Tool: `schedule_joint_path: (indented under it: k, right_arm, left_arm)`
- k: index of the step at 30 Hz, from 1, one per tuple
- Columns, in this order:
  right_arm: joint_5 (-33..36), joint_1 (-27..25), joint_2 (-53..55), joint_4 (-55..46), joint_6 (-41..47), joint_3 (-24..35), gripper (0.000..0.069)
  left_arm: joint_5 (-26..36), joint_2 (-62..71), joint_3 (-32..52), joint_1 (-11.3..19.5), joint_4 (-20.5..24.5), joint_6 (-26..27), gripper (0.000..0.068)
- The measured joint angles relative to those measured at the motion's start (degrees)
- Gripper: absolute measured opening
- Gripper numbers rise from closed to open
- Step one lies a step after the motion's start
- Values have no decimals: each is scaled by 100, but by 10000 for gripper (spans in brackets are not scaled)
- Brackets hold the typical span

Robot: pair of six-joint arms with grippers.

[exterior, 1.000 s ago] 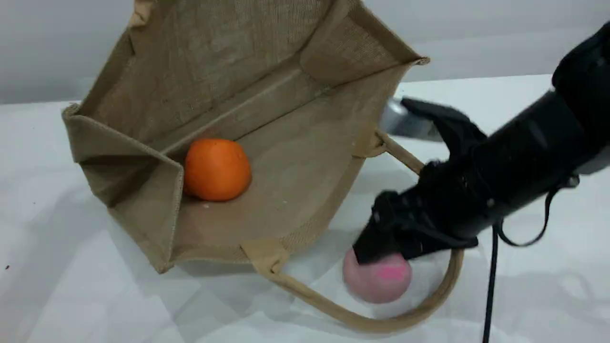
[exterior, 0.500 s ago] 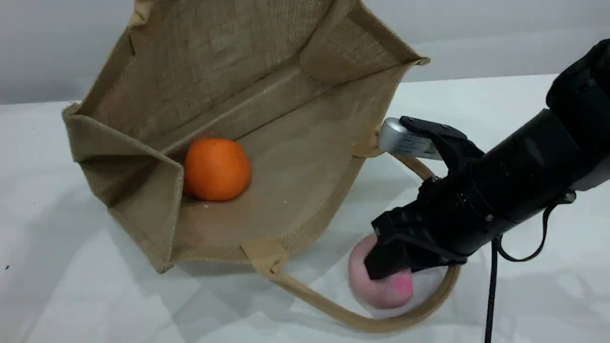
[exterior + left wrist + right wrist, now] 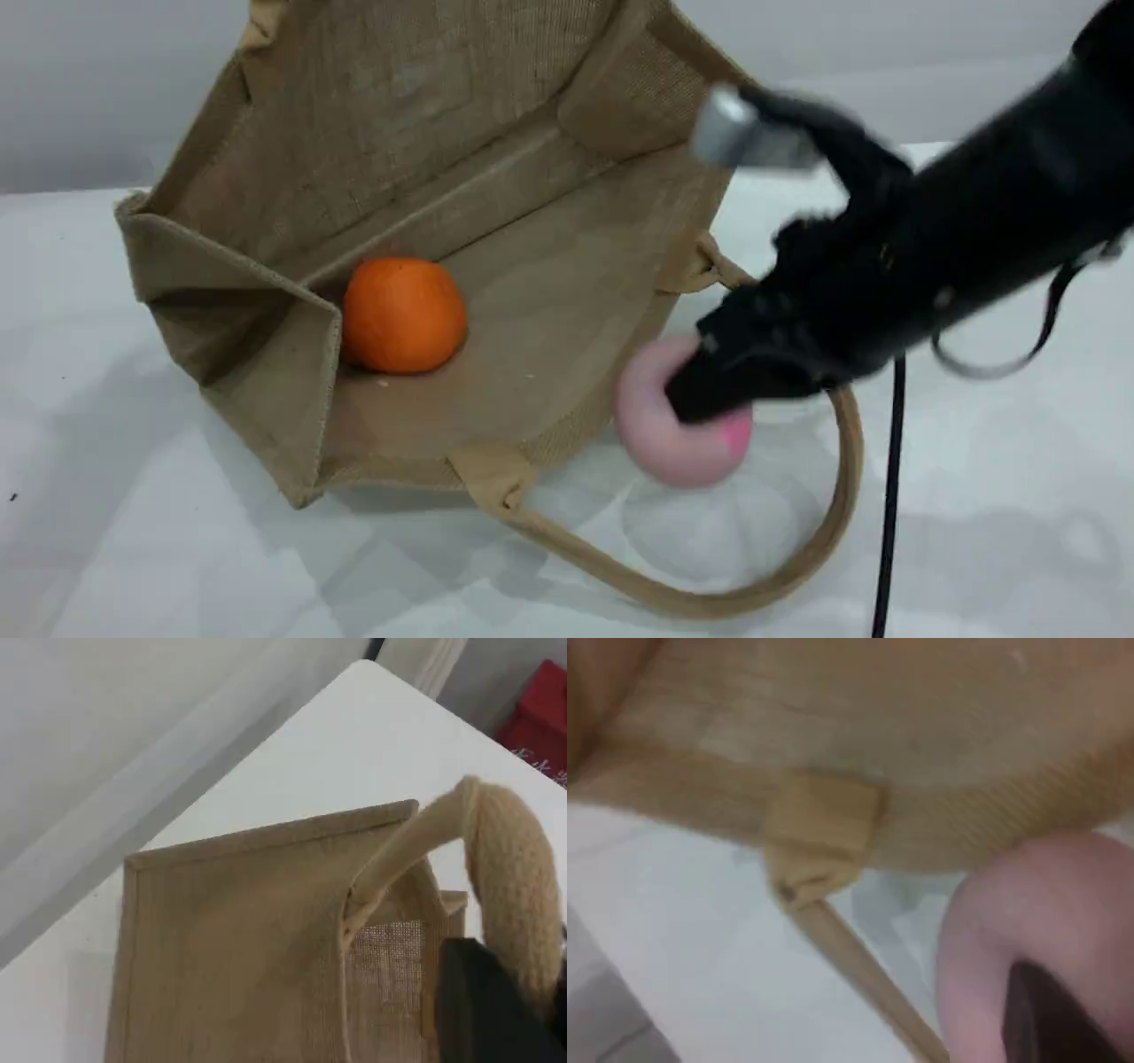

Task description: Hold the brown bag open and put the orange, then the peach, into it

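Right gripper point(image 3: 709, 399) pinches the pale pink toy peach point(image 3: 664, 439) clear of the white worktop point(image 3: 177, 549), just beside the mouth of the tan woven jute bag point(image 3: 399, 106). Left gripper point(image 3: 496, 1010) clamps its rope handle point(image 3: 505, 877). Best release: deep inside, near the round orange toy fruit point(image 3: 404, 315).

White table point(image 3: 133, 549), glossy surface. Brown bag point(image 3: 549, 292) lies on its side directly on it, from centre toward 11 o'clock, mouth facing 5 o'clock. One loop handle point(image 3: 691, 604) rests on the surface at 5 o'clock.
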Motion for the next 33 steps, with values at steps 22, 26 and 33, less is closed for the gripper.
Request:
schedule_joint_path:
  k: [22,26,33]
  right_arm:
    - [-241,696,194,1196,-168,-1592,25]
    - [-586,696,784,1196,-168,-2331,25]
    - [-579,699,1900,1196,-163,-3421,25]
  left_arm:
    - [0,-9,0,0,5,-24,78]
    - [0,-9,0,0,-89,-24,78]
    - [0,-9,0,0,-96,-24,78]
